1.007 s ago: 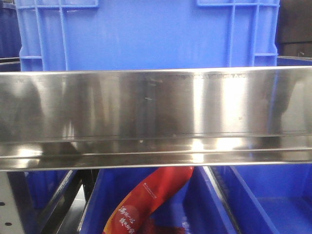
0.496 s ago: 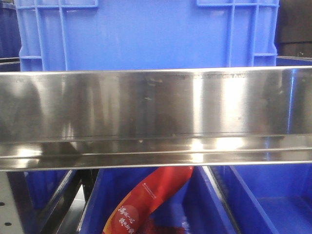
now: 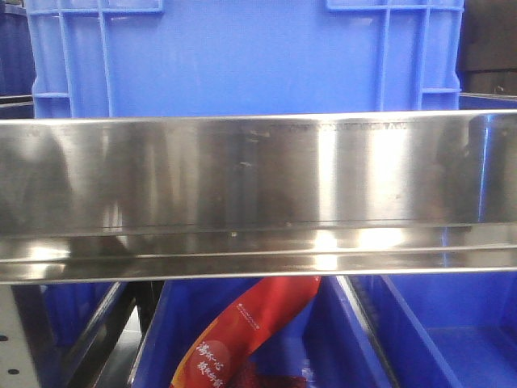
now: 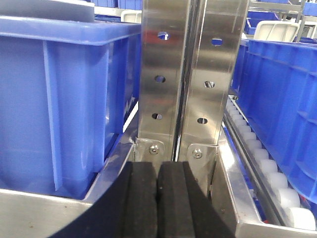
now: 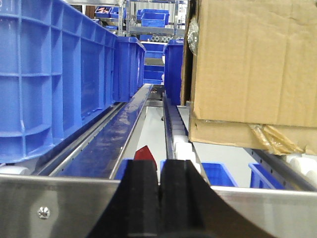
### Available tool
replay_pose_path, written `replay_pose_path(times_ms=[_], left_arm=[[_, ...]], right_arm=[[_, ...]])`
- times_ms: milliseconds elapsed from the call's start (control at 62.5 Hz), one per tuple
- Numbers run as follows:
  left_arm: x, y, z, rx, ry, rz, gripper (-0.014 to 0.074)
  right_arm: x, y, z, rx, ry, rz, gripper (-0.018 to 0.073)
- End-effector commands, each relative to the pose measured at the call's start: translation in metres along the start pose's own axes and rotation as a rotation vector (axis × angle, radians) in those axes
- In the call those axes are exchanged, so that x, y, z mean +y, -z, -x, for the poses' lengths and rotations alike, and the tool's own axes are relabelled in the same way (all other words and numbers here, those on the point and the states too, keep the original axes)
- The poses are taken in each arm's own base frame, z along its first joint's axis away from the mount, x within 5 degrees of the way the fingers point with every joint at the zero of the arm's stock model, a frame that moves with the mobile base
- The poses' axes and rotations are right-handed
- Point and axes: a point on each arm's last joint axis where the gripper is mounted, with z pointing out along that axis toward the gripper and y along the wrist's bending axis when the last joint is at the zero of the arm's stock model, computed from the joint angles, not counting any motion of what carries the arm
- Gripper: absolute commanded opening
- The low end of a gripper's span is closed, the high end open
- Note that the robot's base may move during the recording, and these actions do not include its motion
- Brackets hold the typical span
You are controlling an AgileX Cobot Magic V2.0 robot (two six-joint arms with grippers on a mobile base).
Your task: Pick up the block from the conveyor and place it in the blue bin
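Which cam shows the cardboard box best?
Right wrist: the cardboard box fills the upper right, sitting on the roller rack, with torn tape at its base. The front-facing view shows only a dark part of it, and the left wrist view shows none of it.

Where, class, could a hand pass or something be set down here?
Free: the grey channel between the steel rail and roller track; the right lower bin's floor. Crowded: the red packet fills the middle bin; the cardboard box covers the rollers.

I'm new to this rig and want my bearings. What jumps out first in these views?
A shiny steel rail spans the front view, a big blue bin behind it and a red packet in a bin below. The left gripper faces perforated steel posts; the right gripper looks past a cardboard box.
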Motion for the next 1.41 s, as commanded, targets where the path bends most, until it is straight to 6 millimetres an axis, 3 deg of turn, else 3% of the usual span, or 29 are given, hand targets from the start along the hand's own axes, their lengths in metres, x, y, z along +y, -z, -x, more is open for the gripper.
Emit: replay_pose_path(times_ms=[0,895,1087,1391], left_arm=[[0.0,0.001,0.002,-0.026,0.011,0.0,-0.0111],[0.0,0.001,0.002,-0.024,0.004,0.005,-0.0111],[0.008,-0.01,-0.012,-0.028,-0.188,-0.026,-0.0111],[0.001,-0.034,-0.044,-0.264,0.004,-0.167,-0.0111]], right_arm=[[0.0,0.0,0.003,-0.029,0.015,-0.003,-0.0162],[0.0,0.0,0.003,-0.031,0.015,-0.003,-0.0162],[0.0,0.0,0.003,-0.031,0.015,-0.003,-0.0162],[0.0,0.0,0.003,-0.031,0.015,-0.003,-0.0162]])
